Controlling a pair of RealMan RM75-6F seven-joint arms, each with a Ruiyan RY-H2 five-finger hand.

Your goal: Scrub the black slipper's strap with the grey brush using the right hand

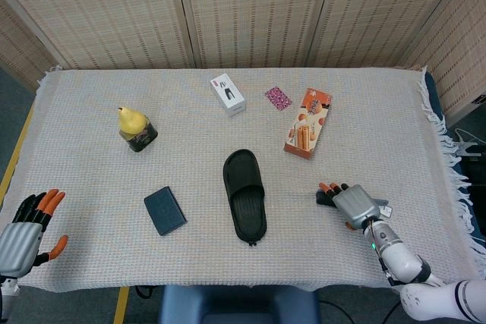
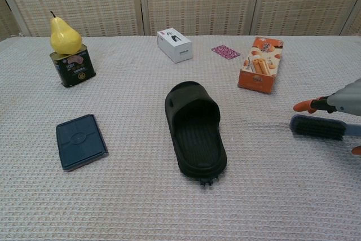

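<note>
- Black slipper (image 1: pixel 244 195) sits mid-bench on the woven cloth, sole down, heel toward the front edge, strap end toward the back edge. Nothing touching it.
- Grey brush (image 2: pixel 317 127) is well right of the slipper, near the front-right part of the bench, bristles dark, lying roughly level just above or on the cloth; cannot tell if it touches.
- Right hand (image 1: pixel 351 204) is over the brush. Chest view shows orange-tipped fingers (image 2: pixel 307 105) stretched out past the brush's far side, not curled around it. The hand is opening, letting go of the brush.
- Left hand (image 1: pixel 26 231) is over the front-left corner of the bench, fingers spread, holding nothing.
- Pear (image 2: pixel 64 35) sits on top of a dark tin (image 2: pixel 72 66) toward the left edge.
- Dark blue flat case (image 2: pixel 80 141) lies left of the slipper, nearer the front edge.
- White box (image 2: pixel 174 44), small patterned pink card (image 2: pixel 225 52) and orange snack box (image 2: pixel 260 64) line up toward the back edge, from centre to right.
</note>
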